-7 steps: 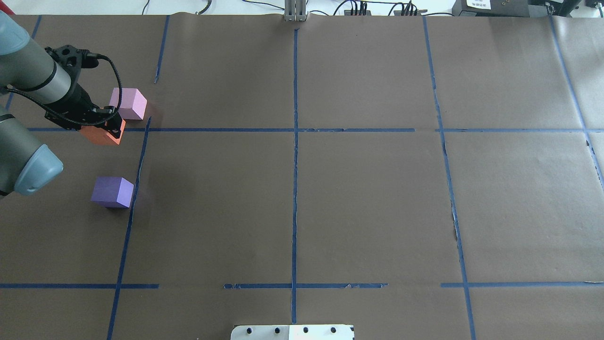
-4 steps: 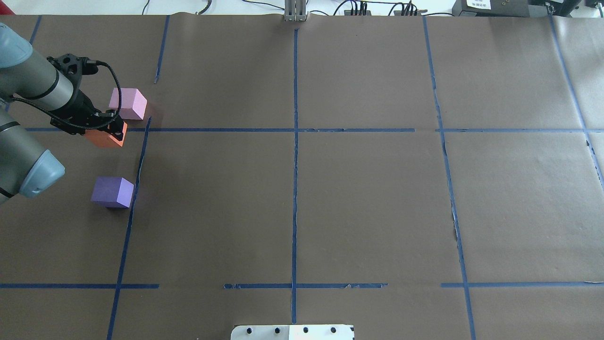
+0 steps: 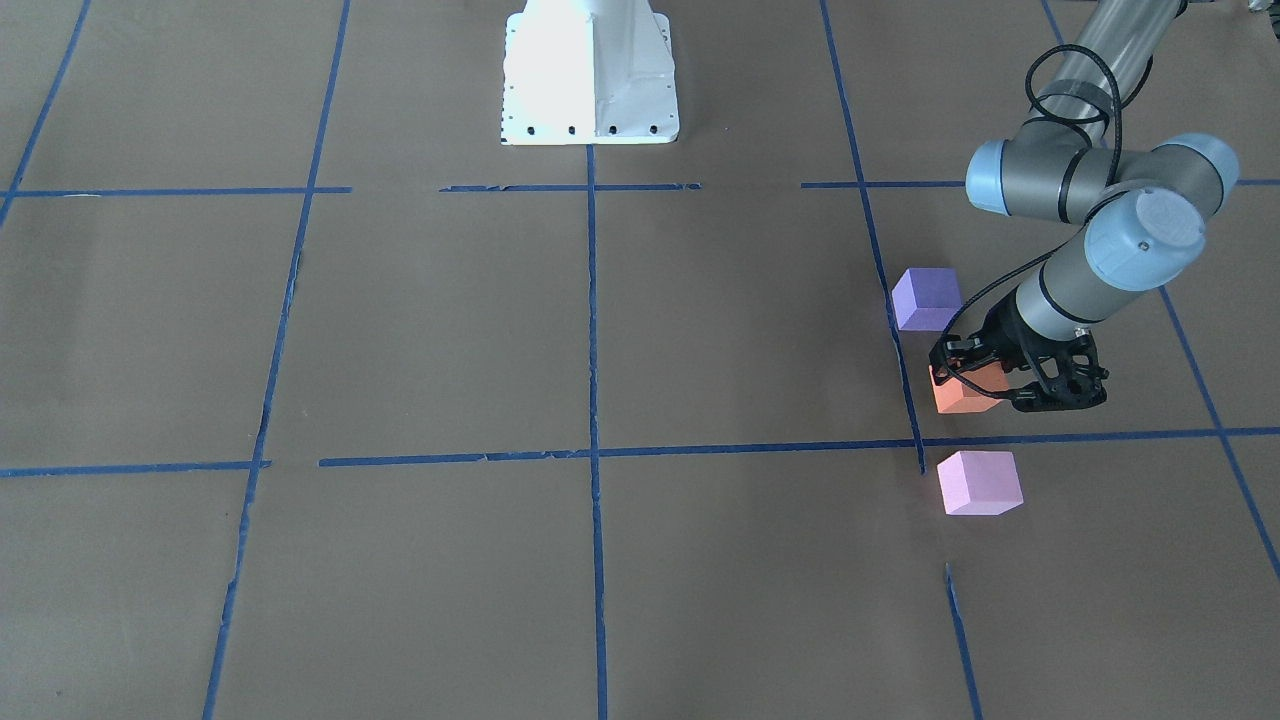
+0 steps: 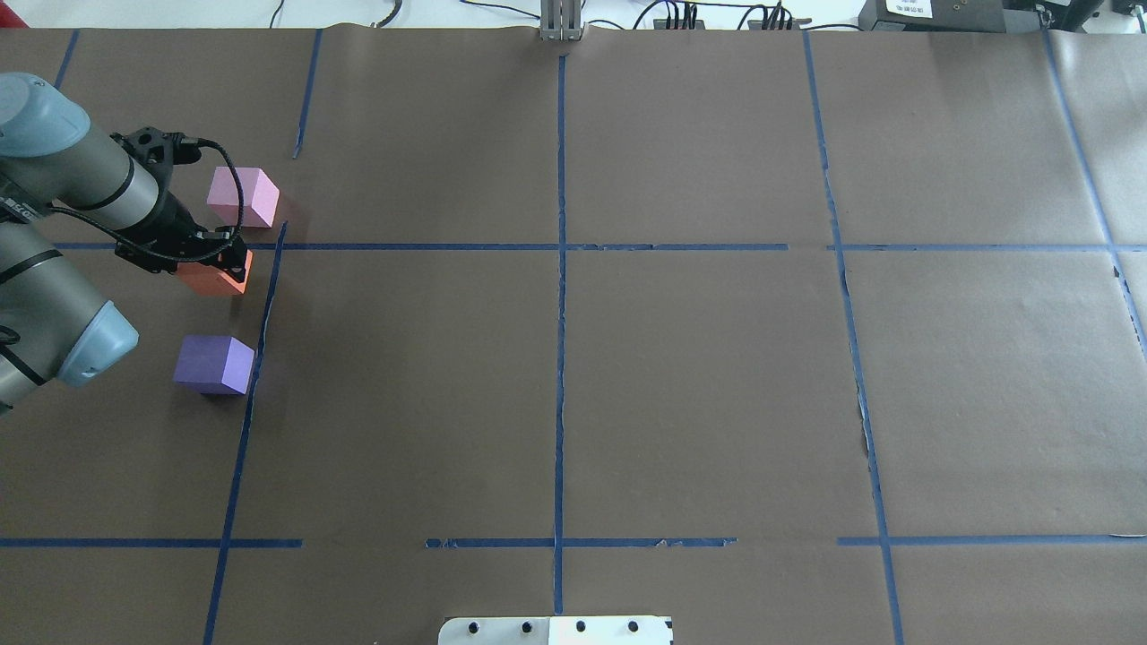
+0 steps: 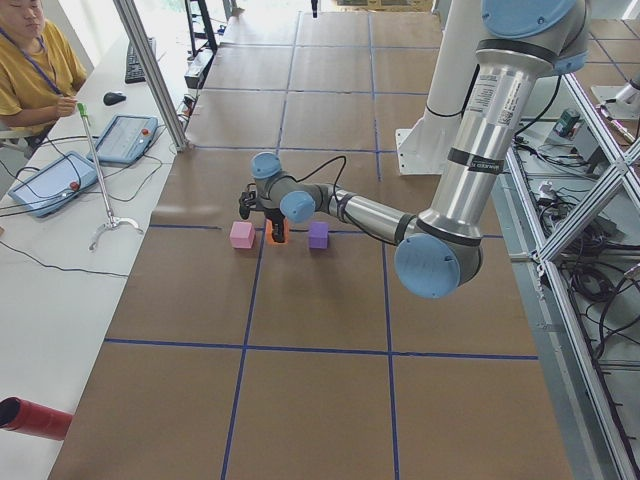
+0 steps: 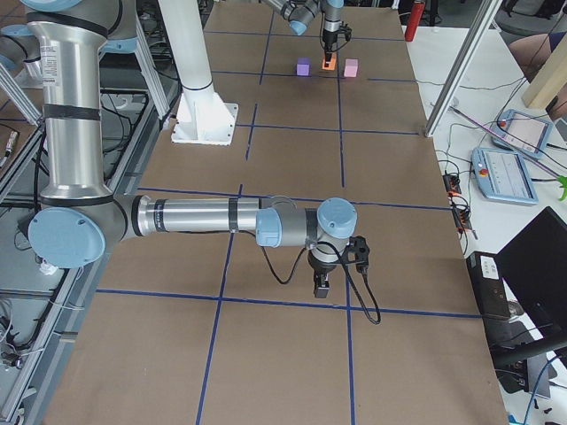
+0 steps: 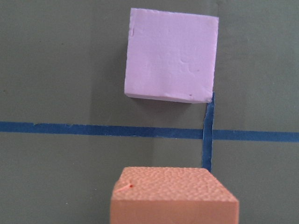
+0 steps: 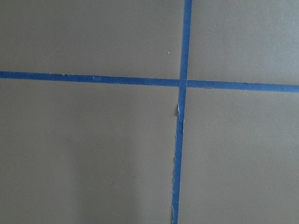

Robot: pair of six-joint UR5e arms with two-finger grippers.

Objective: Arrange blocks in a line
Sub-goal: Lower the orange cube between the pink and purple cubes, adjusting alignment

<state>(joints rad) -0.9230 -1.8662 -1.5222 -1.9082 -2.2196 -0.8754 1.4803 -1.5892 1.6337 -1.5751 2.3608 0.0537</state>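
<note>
My left gripper [image 4: 218,261] is shut on the orange block [image 4: 213,276] and holds it low over the brown paper, between the other two. The pink-lilac block [image 4: 244,197] lies just beyond it, past a blue tape line. The dark purple block [image 4: 215,365] lies nearer to the robot. The front view shows the same row: purple [image 3: 927,298], orange [image 3: 965,396], pink [image 3: 980,482], with the left gripper [image 3: 978,380] over the orange one. The left wrist view shows the orange block [image 7: 175,197] and the pink one [image 7: 172,61]. My right gripper [image 6: 321,285] shows only in the right side view; it is empty, but I cannot tell whether it is open or closed.
Blue tape lines [image 4: 560,269] cross the brown paper. The white robot pedestal [image 3: 590,70] stands at the table's middle on the robot's side. Cables and boxes [image 4: 941,13] lie along the far edge. An operator [image 5: 30,60] sits beside the table.
My left gripper has lowered the orange block almost straight down, between the pink block and the purple one. The pink and purple blocks have not moved.
</note>
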